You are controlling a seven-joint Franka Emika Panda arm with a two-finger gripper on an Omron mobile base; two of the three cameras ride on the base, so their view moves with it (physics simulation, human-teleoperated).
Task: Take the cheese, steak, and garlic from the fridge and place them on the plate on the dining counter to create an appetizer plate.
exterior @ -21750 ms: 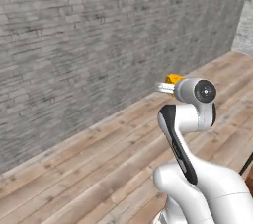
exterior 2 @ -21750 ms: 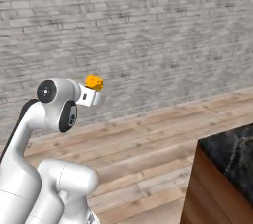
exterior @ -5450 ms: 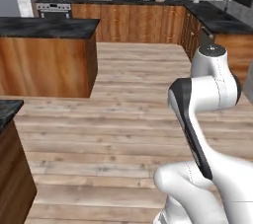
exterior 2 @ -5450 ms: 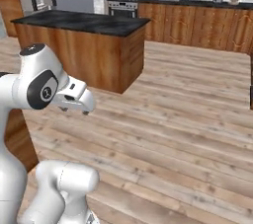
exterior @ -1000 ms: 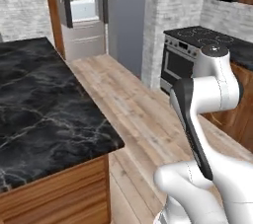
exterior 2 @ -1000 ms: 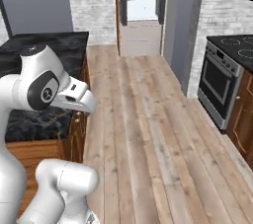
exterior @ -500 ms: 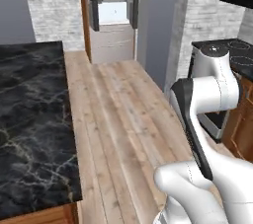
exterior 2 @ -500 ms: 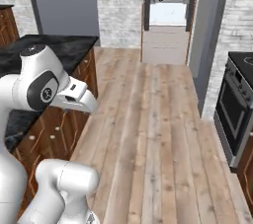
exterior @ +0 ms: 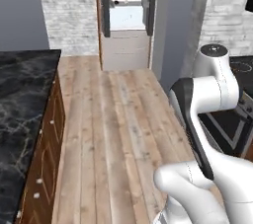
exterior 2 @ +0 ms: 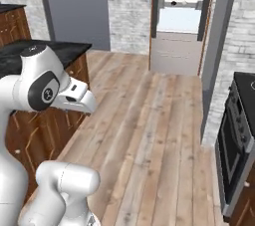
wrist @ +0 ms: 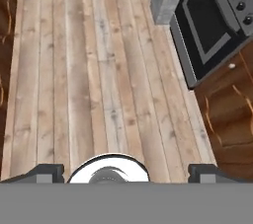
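**Fridge open ahead, jaws wide and empty**

The fridge (exterior: pixel 127 16) stands at the far end of the wood floor (exterior: pixel 118 134), seen straight ahead in both base views. Its dark doors are swung open, showing white shelves, a pale blue box and a grey lower drawer. A small dark item sits on the shelf just above the pale blue box; it is too small to tell what it is. Cheese, steak and garlic cannot be made out at this range.

The arm (exterior: pixel 212 94) is folded up close to its body. In the hand view the jaws stand wide apart, one dark tip at each lower corner, with nothing between them; the gripper (wrist: pixel 126 173) looks down at bare floor planks.

A black marble table (exterior: pixel 20 109) over brown wood fronts runs along the left in the left base view. An oven (exterior 2: pixel 234 140) with a dark glass door stands on the right, just beside a grey brick wall (exterior 2: pixel 221 46).
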